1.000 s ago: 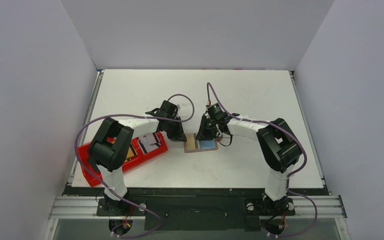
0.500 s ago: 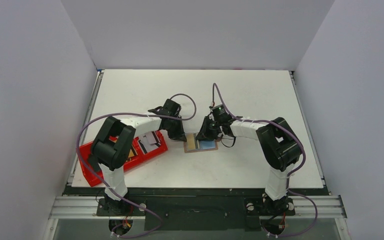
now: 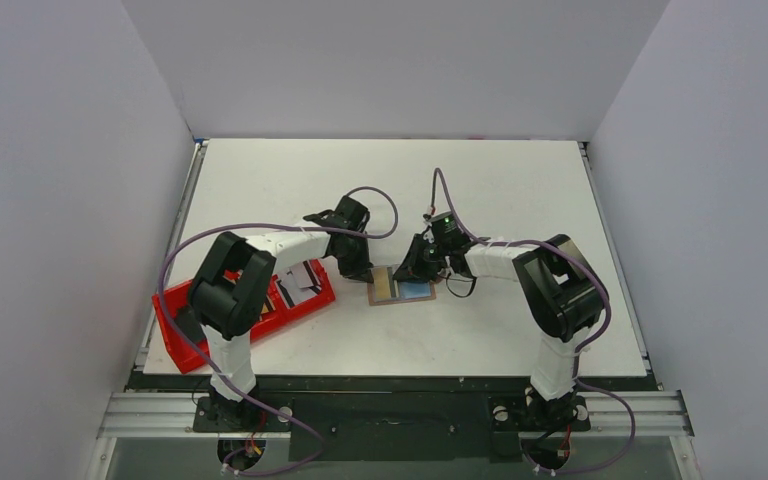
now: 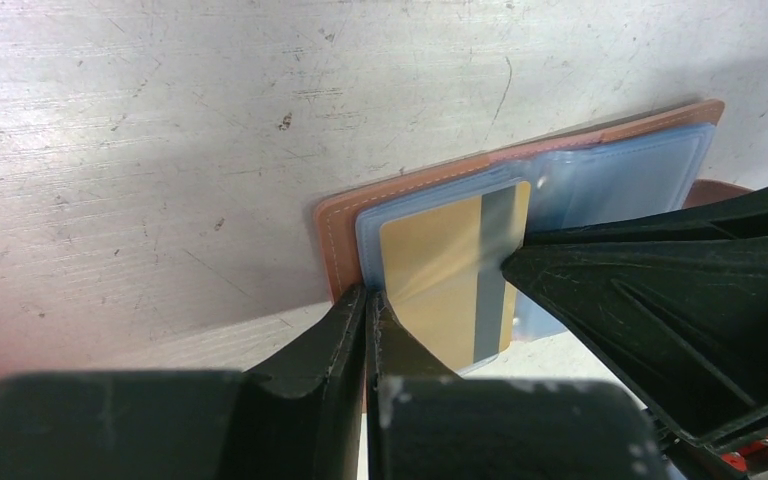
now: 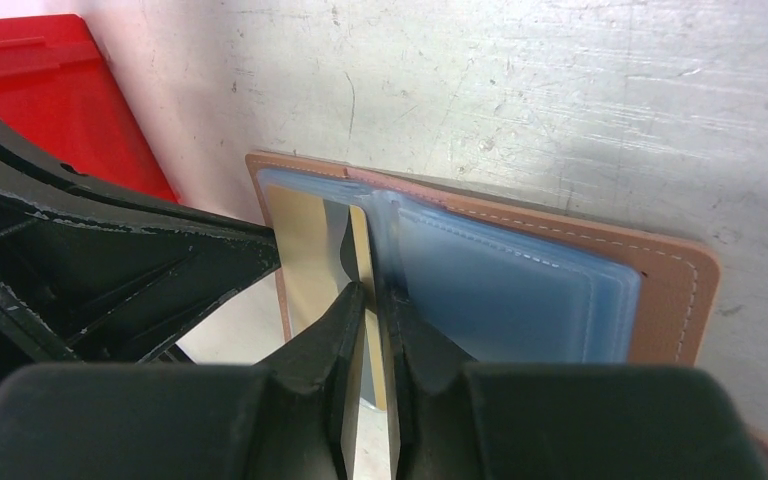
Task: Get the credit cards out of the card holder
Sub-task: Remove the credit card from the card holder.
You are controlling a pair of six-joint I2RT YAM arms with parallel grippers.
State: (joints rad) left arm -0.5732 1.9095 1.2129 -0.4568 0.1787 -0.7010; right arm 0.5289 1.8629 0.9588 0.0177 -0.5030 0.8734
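Where two grippers (image 4: 368, 292) (image 5: 370, 288) meet, one holder (image 5: 670, 290) shows one card (image 4: 430, 260).

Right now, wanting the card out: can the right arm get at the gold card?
Likely yes: the right end effector sits at the gold card in the open card holder; only a clear sleeve covers it.

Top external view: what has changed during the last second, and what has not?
The left tool stayed at the card holder. The right wrist swung right, while the right tool stayed at the holder's far edge, where it seems to pinch a gold credit card. The holder and the red tray did not move.
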